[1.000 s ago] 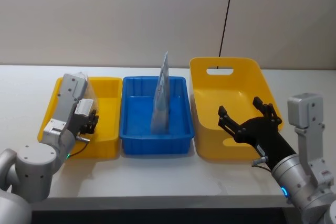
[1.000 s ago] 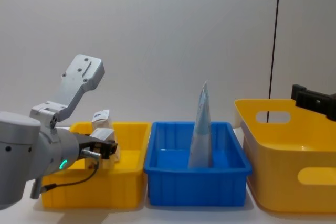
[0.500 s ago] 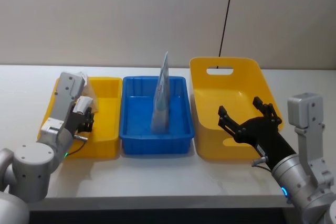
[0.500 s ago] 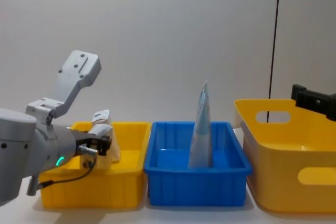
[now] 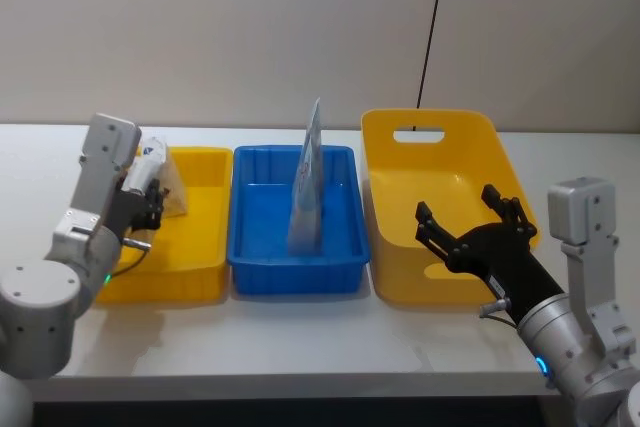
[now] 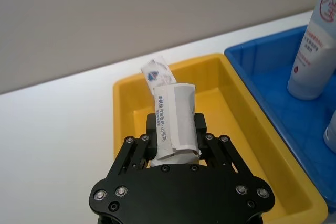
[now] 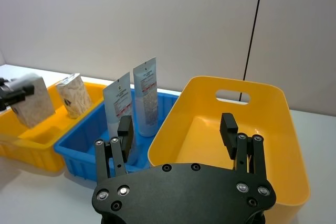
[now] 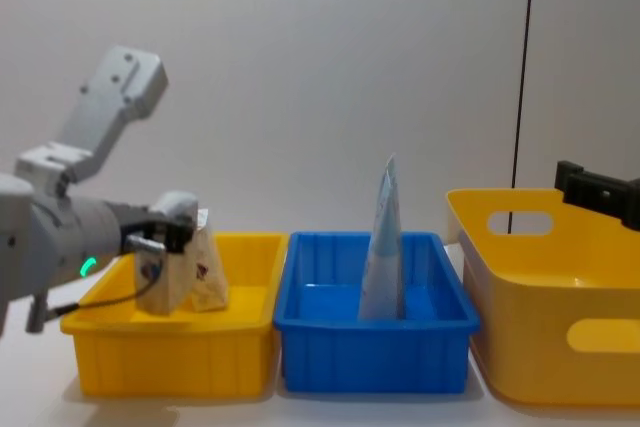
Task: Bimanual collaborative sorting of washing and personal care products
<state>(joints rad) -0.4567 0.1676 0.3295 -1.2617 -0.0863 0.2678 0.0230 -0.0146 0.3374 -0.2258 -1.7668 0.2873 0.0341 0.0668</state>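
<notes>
The white soft pack [image 6: 176,106] stands upright over the small yellow bin [image 6: 231,103], clamped in its upper part by the left tool [image 6: 176,125], probably to clear the walls. The right tool [image 5: 465,217] hangs spread before the large yellow bin [image 5: 380,177]. The right wrist view separates two pouches [image 7: 146,95] in the blue bin [image 7: 79,156]; the head view merges them.

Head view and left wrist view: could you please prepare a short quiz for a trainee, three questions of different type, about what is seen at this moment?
1. Fill in: the pouch stands in the ____ bin.
2. True or false: the right gripper is shut.
3. Choose one. The left gripper holds: A the pouch; B a white pack; C nothing.

Key: 1 blue; 2 false, its fingers are spread open; 3 B.
</notes>
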